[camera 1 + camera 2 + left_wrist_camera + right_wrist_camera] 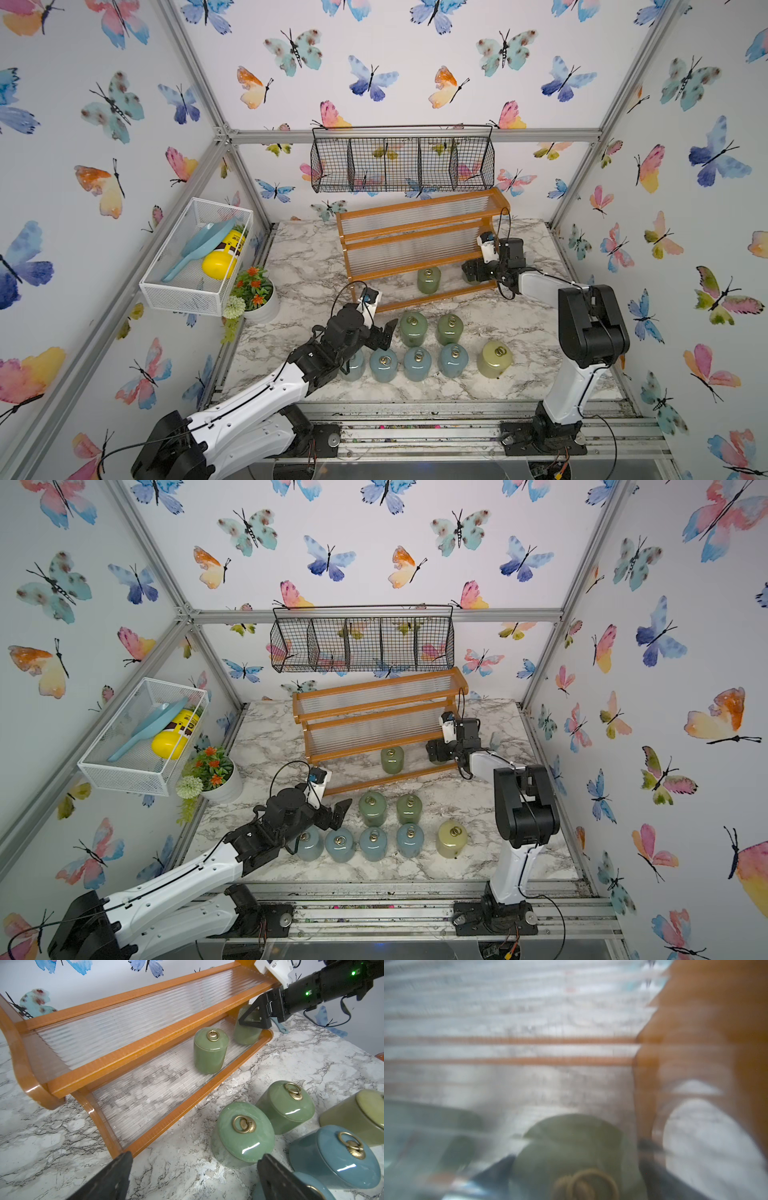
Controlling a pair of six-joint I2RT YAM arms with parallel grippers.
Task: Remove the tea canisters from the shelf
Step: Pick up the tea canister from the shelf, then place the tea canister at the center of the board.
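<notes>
While seven glossy ring-pull tea canisters (417, 364) sit on the marble bench (299, 257) in front of the shelf (133, 1053), two sage green ones (209, 1051) are on its bottom tier. Right gripper (246, 1019) jaws straddle the end one, can't tell if clamped. Left gripper (196, 1155) jaws apart. Butterfly wallpaper (374, 79) all round.

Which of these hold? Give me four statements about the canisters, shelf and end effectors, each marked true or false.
Two green canisters stand on the lowest tier of the shelf. True.
The pale yellow canister sits on the shelf. False: it stands on the table.
The left end effector is open and holds nothing. True.
The blue canisters fill the top tier. False: all four stand on the table.
</notes>
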